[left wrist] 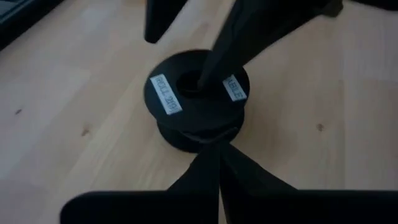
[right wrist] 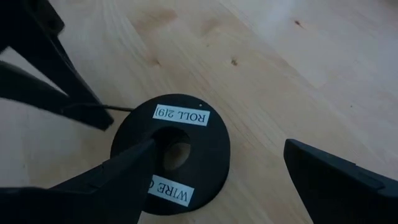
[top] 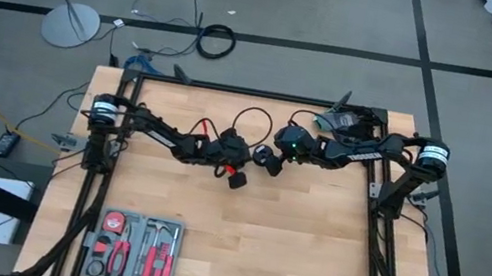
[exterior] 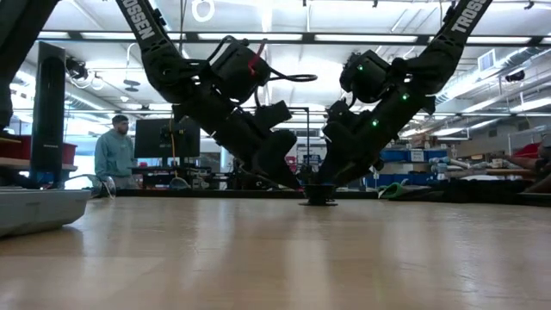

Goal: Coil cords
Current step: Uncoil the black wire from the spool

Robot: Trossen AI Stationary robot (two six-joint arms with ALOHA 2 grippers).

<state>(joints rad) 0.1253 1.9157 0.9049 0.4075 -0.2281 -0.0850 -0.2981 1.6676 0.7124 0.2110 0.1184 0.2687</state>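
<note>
Nearby, tool tray (top: pixel 134 249) at table (top: pixel 307 250) edge

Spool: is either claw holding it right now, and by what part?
The right claw is open, one finger in the spool's centre hole, not gripping. The left claw is shut beside the spool; a pinched cord can't be told.

We see both dark arms reach in from opposite sides and meet near the middle of the far half of the tabletop (top: pixel 237 248), each bent at the elbow and sloping down toward the wood. The left pincer (top: pixel 242 170) has its two fingers (left wrist: pixel 217 180) pressed together, tips meeting in a point just above the surface. The right pincer (top: pixel 266 156) faces it from just beside, its fingers (right wrist: pixel 118 174) spread wide apart, one tip angled down low and the other (right wrist: pixel 336 177) held well off to the side. The two pincers nearly touch.
</note>
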